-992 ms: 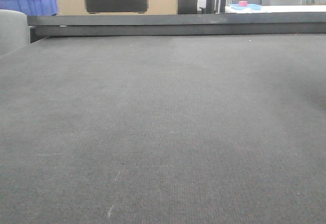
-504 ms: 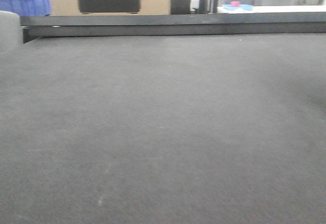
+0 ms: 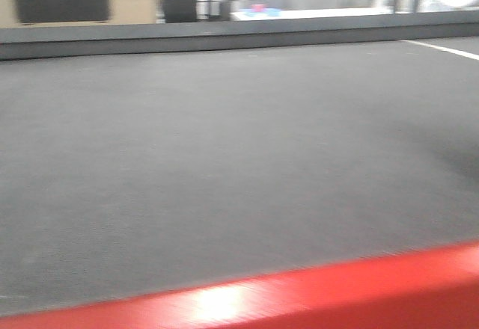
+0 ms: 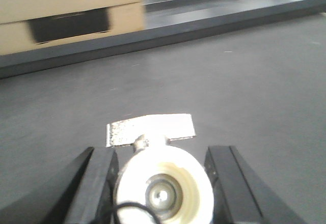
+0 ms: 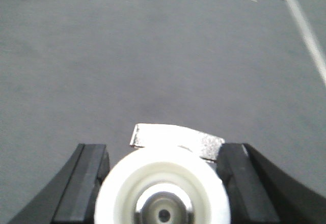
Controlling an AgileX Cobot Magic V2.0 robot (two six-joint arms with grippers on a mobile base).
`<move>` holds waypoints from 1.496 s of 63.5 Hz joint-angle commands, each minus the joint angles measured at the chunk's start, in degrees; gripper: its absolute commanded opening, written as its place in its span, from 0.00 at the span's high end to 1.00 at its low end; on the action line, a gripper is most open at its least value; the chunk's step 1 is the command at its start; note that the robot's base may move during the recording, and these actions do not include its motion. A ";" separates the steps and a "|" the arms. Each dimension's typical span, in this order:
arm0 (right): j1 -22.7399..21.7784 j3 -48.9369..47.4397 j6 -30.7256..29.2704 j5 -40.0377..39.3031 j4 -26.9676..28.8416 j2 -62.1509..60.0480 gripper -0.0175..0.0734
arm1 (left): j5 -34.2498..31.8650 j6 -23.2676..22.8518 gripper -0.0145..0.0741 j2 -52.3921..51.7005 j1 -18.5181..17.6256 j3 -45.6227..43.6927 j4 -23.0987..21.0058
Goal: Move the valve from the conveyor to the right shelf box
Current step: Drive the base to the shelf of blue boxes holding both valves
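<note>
Logging 2 valves, btm ctr of each wrist view: left gripper (image 4: 160,155) jaws clamp valve 1 (image 4: 163,186); right gripper (image 5: 164,151) jaws clamp valve 2 (image 5: 163,196); 1 conveyor (image 3: 224,157).

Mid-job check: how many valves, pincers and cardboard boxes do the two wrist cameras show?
Valves: 2 (left valve, right valve)
Pincers: 2 (left pincer, right pincer), each shut on its valve
Cardboard boxes: 1 (cardboard box)
Total: 5

The conveyor (image 3: 224,157), a wide dark grey woven belt, runs back to a black rail (image 3: 224,37) along its far edge, with a thin white line (image 3: 441,48) marked near its right end.
</note>
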 commanded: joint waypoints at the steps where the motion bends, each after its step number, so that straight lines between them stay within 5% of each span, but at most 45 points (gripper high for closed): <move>1: -0.09 -1.06 0.04 -3.76 -0.09 -0.74 0.98 | -3.37 -0.24 0.96 -0.71 -0.20 -0.36 -0.65; 95: -0.09 -1.06 0.04 -3.76 -0.09 -0.74 0.98 | -3.65 -0.24 0.96 -0.71 -0.20 -0.36 -0.65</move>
